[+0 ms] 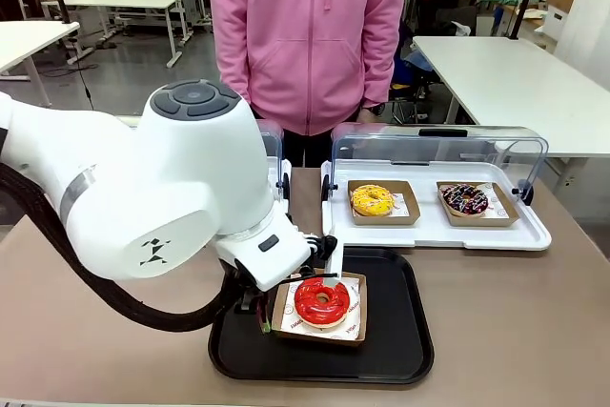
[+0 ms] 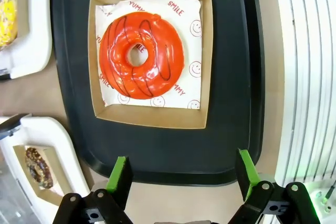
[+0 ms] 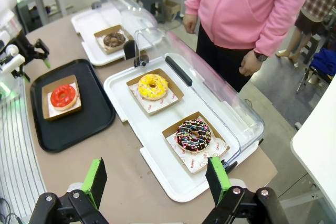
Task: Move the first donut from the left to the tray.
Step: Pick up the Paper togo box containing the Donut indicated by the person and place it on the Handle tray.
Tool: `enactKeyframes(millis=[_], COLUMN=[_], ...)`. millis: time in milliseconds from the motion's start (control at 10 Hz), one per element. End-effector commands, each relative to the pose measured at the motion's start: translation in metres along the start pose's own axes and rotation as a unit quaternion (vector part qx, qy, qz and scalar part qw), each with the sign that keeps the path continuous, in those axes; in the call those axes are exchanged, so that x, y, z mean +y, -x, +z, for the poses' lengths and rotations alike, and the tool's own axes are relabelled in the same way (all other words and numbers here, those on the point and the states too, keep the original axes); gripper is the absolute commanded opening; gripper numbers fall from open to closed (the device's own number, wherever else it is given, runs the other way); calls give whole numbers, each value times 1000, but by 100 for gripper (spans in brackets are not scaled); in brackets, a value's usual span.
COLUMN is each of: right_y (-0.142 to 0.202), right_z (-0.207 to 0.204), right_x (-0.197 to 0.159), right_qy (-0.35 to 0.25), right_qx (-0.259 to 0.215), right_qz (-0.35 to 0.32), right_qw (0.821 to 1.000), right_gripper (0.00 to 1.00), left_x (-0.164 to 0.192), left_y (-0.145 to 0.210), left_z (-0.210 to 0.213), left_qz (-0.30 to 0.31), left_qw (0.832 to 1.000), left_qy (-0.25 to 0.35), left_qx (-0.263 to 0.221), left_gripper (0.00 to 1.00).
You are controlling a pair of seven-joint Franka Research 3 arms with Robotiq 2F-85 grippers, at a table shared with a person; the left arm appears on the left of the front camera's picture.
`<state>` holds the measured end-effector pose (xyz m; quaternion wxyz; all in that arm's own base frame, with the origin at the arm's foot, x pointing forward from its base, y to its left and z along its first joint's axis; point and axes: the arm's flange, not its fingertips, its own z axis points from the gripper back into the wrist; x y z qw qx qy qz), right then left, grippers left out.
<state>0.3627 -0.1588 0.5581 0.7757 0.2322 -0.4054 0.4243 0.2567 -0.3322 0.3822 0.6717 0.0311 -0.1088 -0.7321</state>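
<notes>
Left wrist view: we see the red donut (image 2: pixel 140 55) on its cardboard holder (image 2: pixel 151 56), resting inside the black tray (image 2: pixel 157 148).

Our left gripper (image 2: pixel 184 174) hangs just off the tray's rim with its green pads (image 2: pixel 119 178) spread wide and nothing between them, clear of the holder. From the front, we see the left arm (image 1: pixel 162 193) bent low over the tray's near-left part, beside the donut. Our right gripper (image 3: pixel 157 182) also stands wide open and empty, well away from the tray, off to the side of the white display tray (image 3: pixel 157 145) holding a yellow donut (image 3: pixel 152 86) and a sprinkled chocolate donut (image 3: pixel 193 134).
</notes>
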Motion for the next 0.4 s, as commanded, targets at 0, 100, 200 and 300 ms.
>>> enactKeyframes(millis=[0, 100, 200, 300], right_y=[-2, -2, -2, -2], right_z=[-1, -1, -1, -1], right_x=[-1, -1, -1, -1], right_qy=[0, 0, 0, 0], right_qx=[-11, -11, -11, -11], right_qz=[9, 9, 9, 9], right_qw=[1000, 1000, 1000, 1000], right_gripper=[100, 100, 100, 100], left_x=[0, 0, 0, 0], left_y=[-2, -2, -2, -2], left_z=[-1, -1, -1, -1], left_qz=[8, 8, 8, 8], left_qw=[1000, 1000, 1000, 1000], left_qy=[-6, -6, -6, -6], left_qx=[-4, -4, -4, -4], left_gripper=[100, 100, 100, 100])
